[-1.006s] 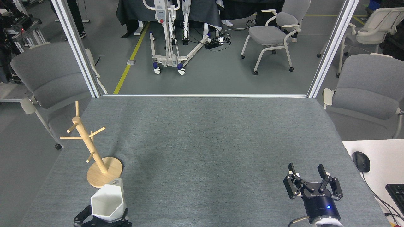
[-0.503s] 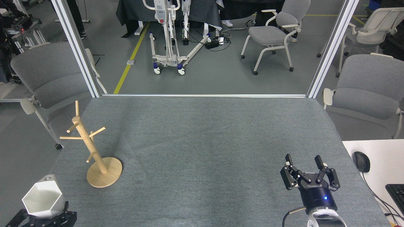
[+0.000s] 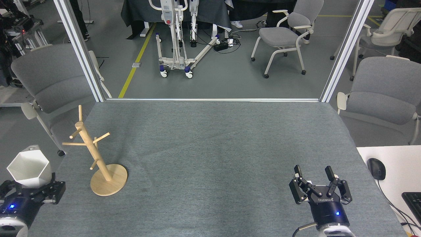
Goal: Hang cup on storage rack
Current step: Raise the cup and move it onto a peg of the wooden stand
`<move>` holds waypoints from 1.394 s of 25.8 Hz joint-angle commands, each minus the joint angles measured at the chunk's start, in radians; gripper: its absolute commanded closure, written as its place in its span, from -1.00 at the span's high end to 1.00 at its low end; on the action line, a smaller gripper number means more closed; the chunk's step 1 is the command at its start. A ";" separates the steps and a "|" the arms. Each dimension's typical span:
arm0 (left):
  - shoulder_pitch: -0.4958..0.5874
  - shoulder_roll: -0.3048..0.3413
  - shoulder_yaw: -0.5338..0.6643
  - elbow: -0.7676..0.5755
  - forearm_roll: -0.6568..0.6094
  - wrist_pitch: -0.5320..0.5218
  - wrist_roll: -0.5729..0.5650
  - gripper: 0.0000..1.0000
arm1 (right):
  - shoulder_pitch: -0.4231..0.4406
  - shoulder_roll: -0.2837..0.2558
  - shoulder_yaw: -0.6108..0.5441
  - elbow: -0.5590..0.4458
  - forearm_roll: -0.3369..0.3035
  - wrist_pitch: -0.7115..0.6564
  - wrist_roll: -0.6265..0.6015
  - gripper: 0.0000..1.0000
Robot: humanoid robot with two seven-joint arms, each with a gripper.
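Note:
The white faceted cup (image 3: 29, 168) is held upright at the far left, past the table's left edge, with its hexagonal rim facing up. My left gripper (image 3: 31, 184) is shut on the cup from its near side. The wooden storage rack (image 3: 93, 154) stands on its round base near the table's left side, to the right of the cup and apart from it. Its thin pegs are bare. Over the table's near right part, my right gripper (image 3: 314, 172) stands open with nothing between its fingers.
The grey table (image 3: 217, 148) is covered in felt. Grey chairs (image 3: 49, 82) stand off its left and right sides. A white desk with a black mouse (image 3: 376, 168) and a keyboard (image 3: 413, 200) adjoins the right edge.
My left gripper has carried the cup from the table's near edge by the rack's base out to the left and upward. My right gripper has crept slightly left and forward, still open.

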 commanded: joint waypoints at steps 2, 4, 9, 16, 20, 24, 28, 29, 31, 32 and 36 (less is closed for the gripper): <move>-0.015 0.001 -0.005 0.001 -0.062 -0.009 -0.009 -1.00 | -0.008 -0.009 -0.003 0.016 0.000 0.001 0.000 0.98; -0.028 0.000 -0.008 -0.001 -0.086 -0.012 -0.013 -1.00 | -0.012 -0.011 -0.003 0.016 0.000 0.001 0.002 0.98; -0.050 0.001 -0.071 -0.004 -0.131 -0.012 -0.032 -1.00 | -0.026 -0.011 -0.005 0.023 -0.003 0.001 0.003 0.98; -0.064 0.001 -0.112 -0.042 -0.157 -0.022 -0.032 -1.00 | -0.034 -0.009 -0.003 0.031 -0.006 0.001 0.003 0.98; -0.062 0.000 -0.132 -0.059 -0.183 -0.029 -0.032 -1.00 | -0.054 -0.008 -0.003 0.035 -0.006 0.001 0.003 0.98; -0.062 0.000 -0.155 -0.057 -0.198 -0.030 -0.032 -1.00 | -0.061 -0.009 0.000 0.065 -0.006 0.001 0.005 0.98; -0.064 -0.007 -0.169 -0.050 -0.224 -0.030 -0.033 -1.00 | -0.072 -0.009 0.000 0.071 -0.006 0.001 0.005 0.98; -0.064 -0.008 -0.175 -0.048 -0.226 -0.029 -0.033 -1.00 | -0.074 -0.009 0.000 0.072 -0.006 0.000 0.005 0.98; -0.064 -0.008 -0.194 -0.045 -0.230 -0.027 -0.036 -1.00 | -0.075 -0.006 0.000 0.071 -0.006 0.001 0.005 0.98; -0.064 -0.010 -0.194 -0.041 -0.232 -0.027 -0.041 -1.00 | -0.075 -0.008 -0.002 0.071 -0.006 0.001 0.005 0.98; -0.068 -0.013 -0.194 -0.039 -0.230 -0.018 -0.056 -0.48 | -0.077 -0.011 -0.003 0.075 -0.008 0.001 0.005 0.98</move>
